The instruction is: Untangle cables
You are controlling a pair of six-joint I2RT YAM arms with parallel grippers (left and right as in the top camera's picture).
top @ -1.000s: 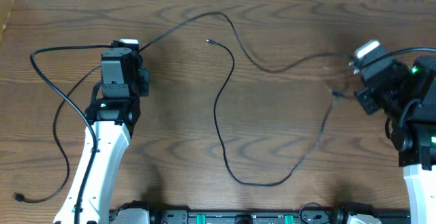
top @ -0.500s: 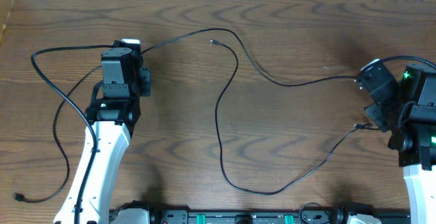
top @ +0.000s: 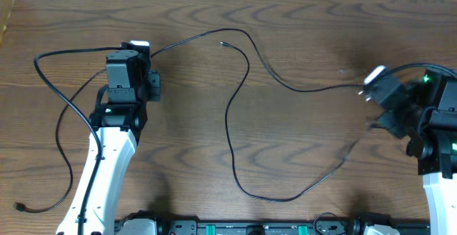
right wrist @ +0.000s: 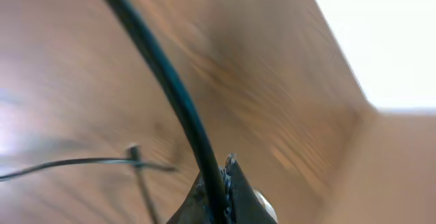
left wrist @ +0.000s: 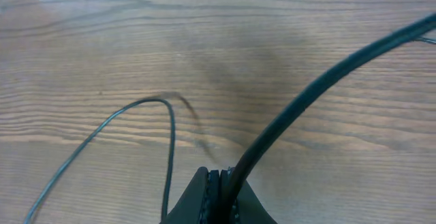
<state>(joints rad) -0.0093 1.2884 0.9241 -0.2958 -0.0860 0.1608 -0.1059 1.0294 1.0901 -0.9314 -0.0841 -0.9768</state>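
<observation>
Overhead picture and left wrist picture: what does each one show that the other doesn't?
Only overhead: the right pincer, the whole loops of the thin black cables and a small plug end at the lower left. Only left wrist: a close look at the left pincer shut on a black cable. Both: the brown wooden table and black cable.

The bench (top: pixel 300 135) is brown wood with bold dark grain and a soft sheen. The cables (top: pixel 227 121) wear a smooth black plastic sheath, faintly glossy. The left arm (top: pixel 107 160) has a smooth white plastic shell.
</observation>
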